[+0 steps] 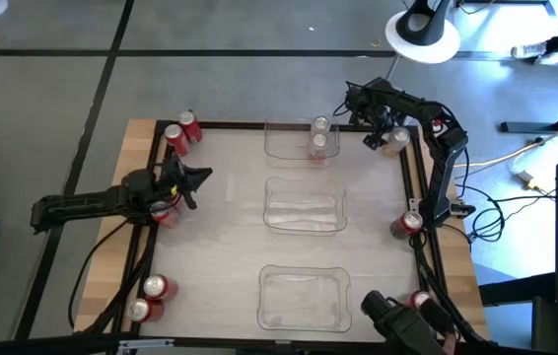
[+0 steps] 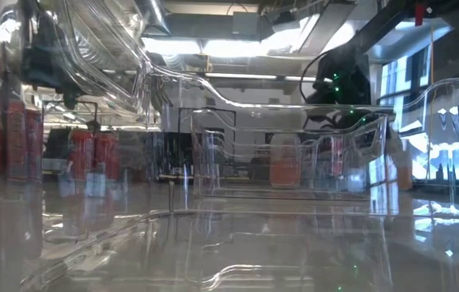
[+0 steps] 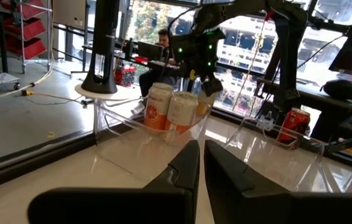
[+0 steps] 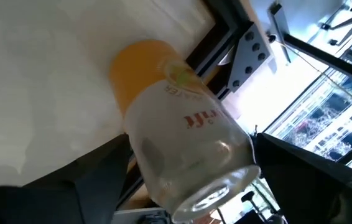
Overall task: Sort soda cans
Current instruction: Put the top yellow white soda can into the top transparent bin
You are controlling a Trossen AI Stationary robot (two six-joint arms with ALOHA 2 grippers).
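While two pale silver-and-orange soda cans (image 1: 318, 136) already stand in the far clear rectangular plastic tray (image 1: 281, 150), the sort is plainly only getting going! Up at the far right corner the right gripper (image 1: 389, 138) has its fingers spread wide around a third pale can with an orange base (image 4: 176, 155), standing between them just beside the table's black edge rail (image 1: 427, 197) — not pinched or carried, I'd judge. The left gripper (image 1: 200, 177) hangs at the left side, fingers pressed together on nothing, pointing in toward the trays, with a red can (image 1: 165, 210) tucked under its arm. Still waiting: a pair of red cylindrical cans (image 1: 182, 132) at the far left corner, another pair (image 1: 151, 298) at the near left, one red can (image 1: 409, 222) on the right edge and one (image 1: 421, 299) near right. The middle tray (image 1: 304, 207) and the near tray (image 1: 304, 296) hold no cans at all. My read: the pale ones are nearly gathered, the red lot hasn't been started, so most of the job lies ahead.
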